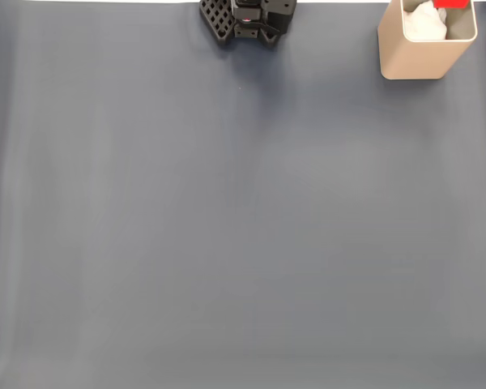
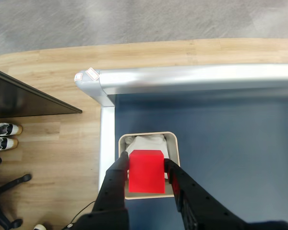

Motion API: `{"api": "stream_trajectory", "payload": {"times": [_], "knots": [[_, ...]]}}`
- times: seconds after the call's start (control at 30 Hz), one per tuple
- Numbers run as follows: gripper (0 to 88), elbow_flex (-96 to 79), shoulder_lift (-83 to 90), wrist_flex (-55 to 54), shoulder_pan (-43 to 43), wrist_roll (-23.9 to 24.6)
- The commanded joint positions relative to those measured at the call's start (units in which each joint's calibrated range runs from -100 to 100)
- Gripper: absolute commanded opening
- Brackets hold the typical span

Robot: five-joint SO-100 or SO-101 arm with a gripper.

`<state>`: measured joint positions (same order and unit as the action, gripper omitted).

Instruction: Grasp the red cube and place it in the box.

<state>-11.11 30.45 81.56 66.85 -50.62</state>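
Observation:
In the wrist view my gripper (image 2: 145, 162) is shut on the red cube (image 2: 146, 172), with one black finger on each side of it. The cube hangs right over the open top of the beige box (image 2: 174, 143), which has something white and crumpled (image 2: 146, 143) inside. In the fixed view the box (image 1: 417, 57) stands at the table's far right corner. A sliver of the red cube (image 1: 452, 3) shows above its rim at the top edge of the picture.
The arm's black base (image 1: 247, 20) sits at the top middle of the dark blue-grey table mat (image 1: 243, 227). A silver rail (image 2: 192, 76) edges the table just past the box. Beyond it lie wooden floor, shoes (image 2: 4, 135) and a chair base (image 2: 5, 191).

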Motion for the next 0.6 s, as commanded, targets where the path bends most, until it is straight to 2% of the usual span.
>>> {"api": "stream_trajectory", "payload": {"times": [0.0, 0.2, 0.33, 0.57], "knots": [[1.1, 0.81, 1.7, -0.52, -0.08, 0.05], [3.2, 0.08, 2.57, -0.19, -0.72, 0.1], [17.0, -0.1, 3.6, -0.35, -1.93, 1.95], [26.5, -0.19, 4.73, -0.68, -3.99, 1.32]]}}
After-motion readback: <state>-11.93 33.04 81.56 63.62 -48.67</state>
